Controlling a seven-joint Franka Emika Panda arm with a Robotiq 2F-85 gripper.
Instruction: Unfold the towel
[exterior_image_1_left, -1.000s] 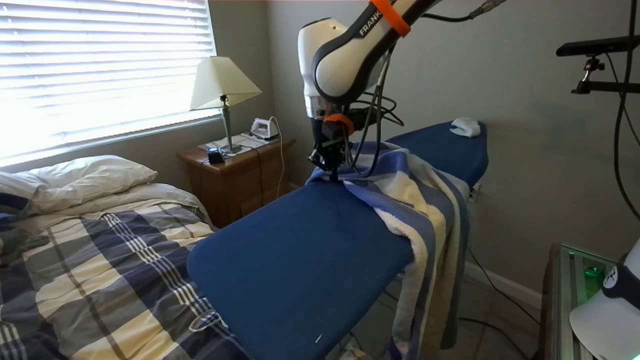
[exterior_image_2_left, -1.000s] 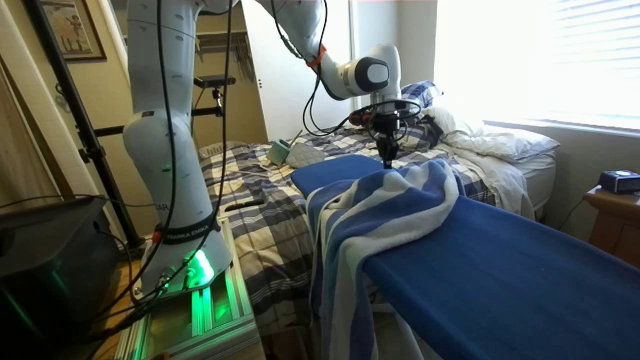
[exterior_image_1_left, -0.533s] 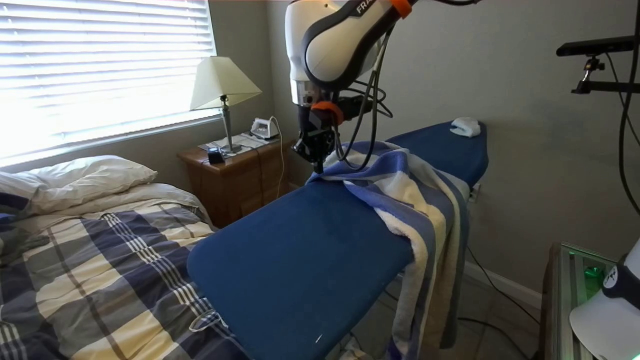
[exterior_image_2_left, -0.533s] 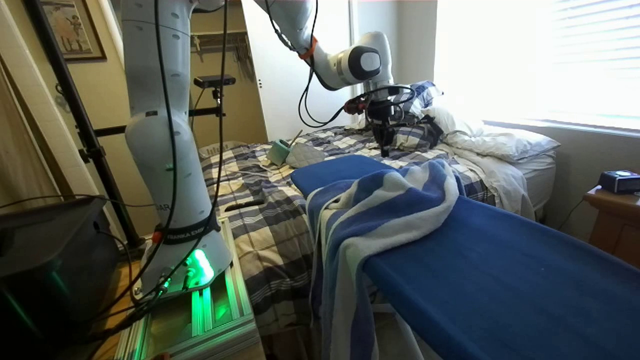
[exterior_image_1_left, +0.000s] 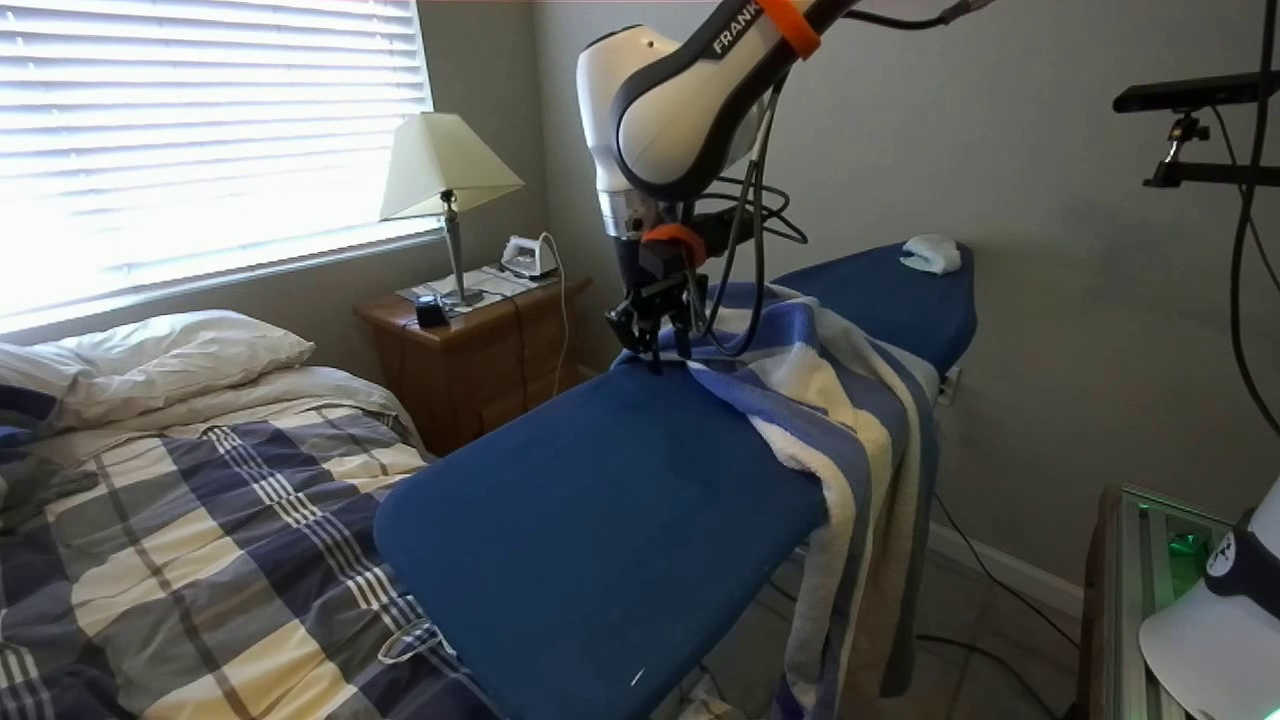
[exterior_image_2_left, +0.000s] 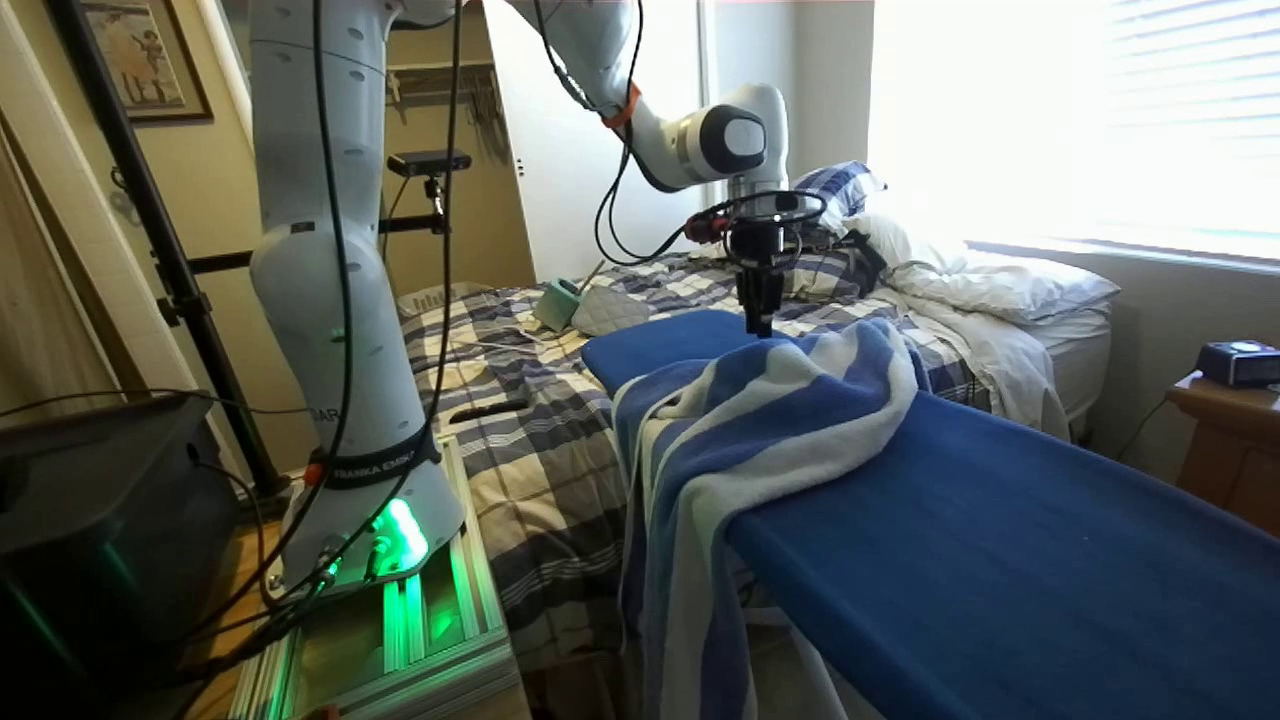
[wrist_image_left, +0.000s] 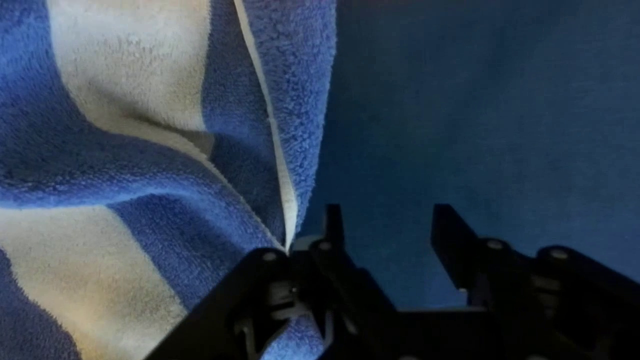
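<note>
Dropped back down toward the blue board (exterior_image_1_left: 600, 520) since half a second ago, meaning the gripper (exterior_image_1_left: 669, 360). Also gone from fingers (wrist_image_left: 452, 245) pressed together to fingers clearly apart. Can't spot any shift in the towel (exterior_image_1_left: 845, 430), tbh.

Judging by the wrist view, parted by a moderate gap, with plain blue board showing between the tips, so not holding anything as far as visible. Pretty dark and blurry down there, so can't say about contact with the towel's folded edge, right beside one fingertip. Same with the board: touching or just above it, can't tell.

As for the towel: lying rumpled across the board and hanging down over the side facing the robot's base (exterior_image_2_left: 340, 515). Can't see the end of the hanging part (exterior_image_2_left: 690, 620) in an exterior view, cropped by the bottom of the frame. Also running out of frame on the left of the wrist view, and partly blocked by cables (exterior_image_1_left: 758, 280) and gripper in an exterior view.

Other hard-to-read stuff: a white bundle (exterior_image_1_left: 932, 254) at the far end of the board, too small to identify; a window (exterior_image_1_left: 200, 150) partly blown out to white; a plaid bed cover (exterior_image_1_left: 220, 560) cut off by the frame edge.
</note>
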